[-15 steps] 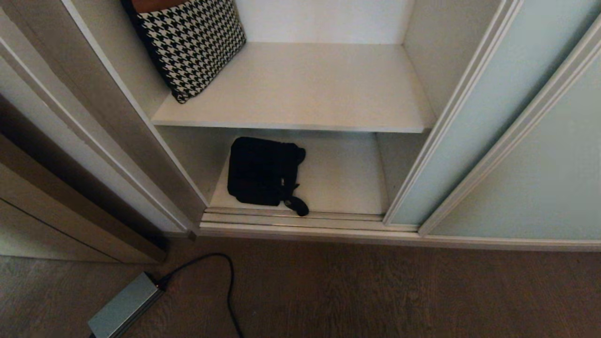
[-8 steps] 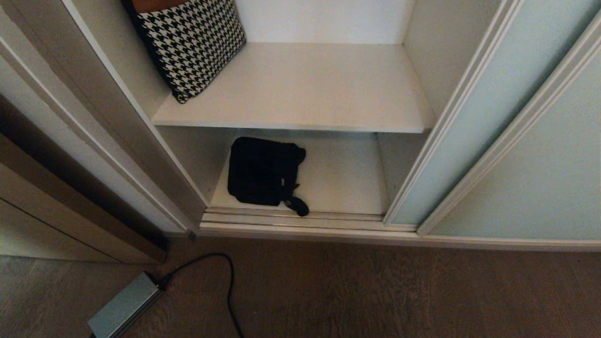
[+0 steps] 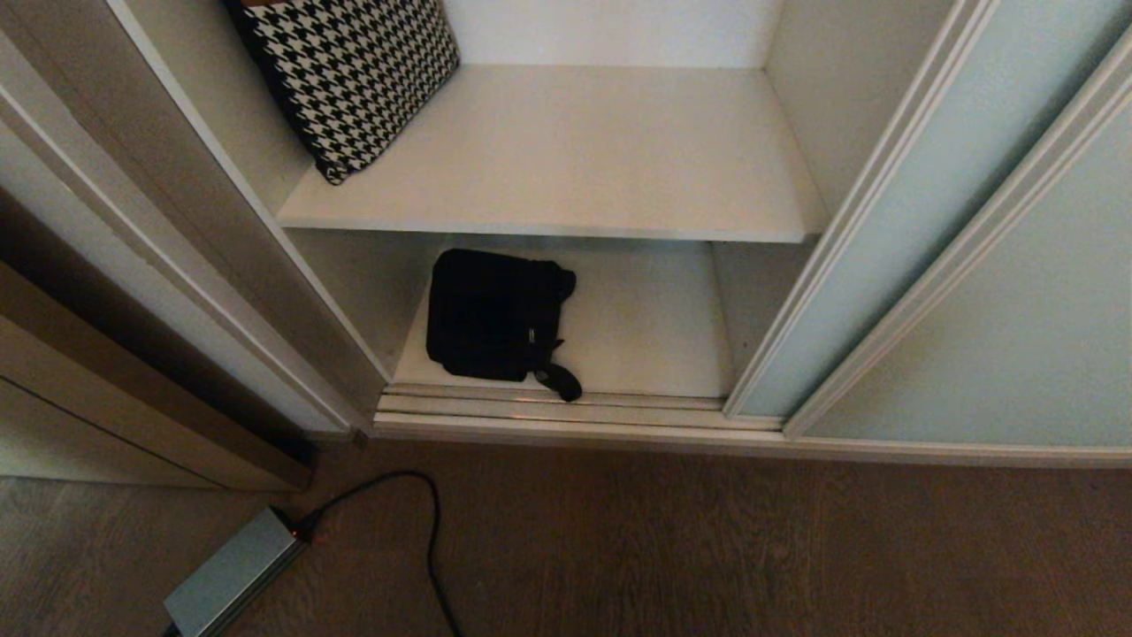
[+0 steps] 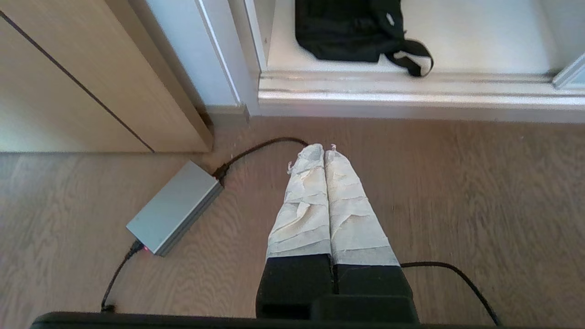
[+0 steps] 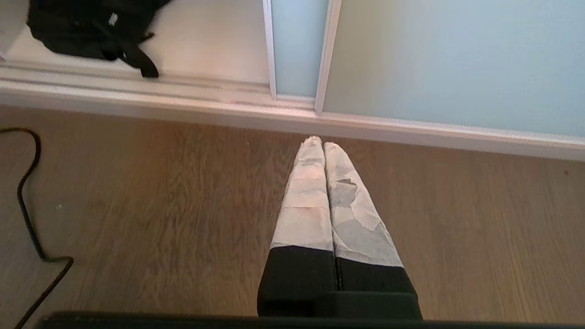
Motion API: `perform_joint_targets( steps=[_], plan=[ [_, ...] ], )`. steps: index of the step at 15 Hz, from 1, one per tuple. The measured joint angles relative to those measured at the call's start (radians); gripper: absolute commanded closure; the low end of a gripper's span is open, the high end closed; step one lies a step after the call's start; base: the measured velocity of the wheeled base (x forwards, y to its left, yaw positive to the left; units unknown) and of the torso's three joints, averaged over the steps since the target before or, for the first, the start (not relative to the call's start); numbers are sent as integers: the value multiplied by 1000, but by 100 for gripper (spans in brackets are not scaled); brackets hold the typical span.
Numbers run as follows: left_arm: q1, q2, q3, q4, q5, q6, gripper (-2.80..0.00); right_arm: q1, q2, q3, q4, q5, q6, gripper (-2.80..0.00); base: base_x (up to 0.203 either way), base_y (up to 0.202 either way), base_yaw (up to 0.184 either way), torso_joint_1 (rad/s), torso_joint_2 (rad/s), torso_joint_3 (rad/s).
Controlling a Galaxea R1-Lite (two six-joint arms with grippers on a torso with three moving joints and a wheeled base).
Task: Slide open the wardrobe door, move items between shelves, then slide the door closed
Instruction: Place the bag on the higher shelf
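From the head, the sliding wardrobe door (image 3: 893,212), frosted glass, stands slid aside; the floppy black bag (image 3: 495,317) lies at the lower shelf's (image 3: 654,327) front left, a houndstooth cushion (image 3: 354,71) leaning above. Left wrist: left gripper (image 4: 323,148), taped fingers pressed together, hangs over wood-grain floor (empty, probably parked). Right wrist: right gripper (image 5: 319,142) likewise closed near the track.

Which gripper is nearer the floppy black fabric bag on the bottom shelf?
Left. The left gripper hangs shut over the floor almost straight in front of the black fabric bag; the right gripper, also shut, sits off to the side by the sliding door.
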Motion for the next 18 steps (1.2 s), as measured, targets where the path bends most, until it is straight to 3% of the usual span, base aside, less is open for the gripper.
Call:
perform_joint_targets(
  steps=[18],
  plan=[
    [0, 0, -4, 13, 17, -14, 0, 0, 0, 0, 0, 0, 0, 0, 0, 0, 0, 3, 3, -197]
  ],
)
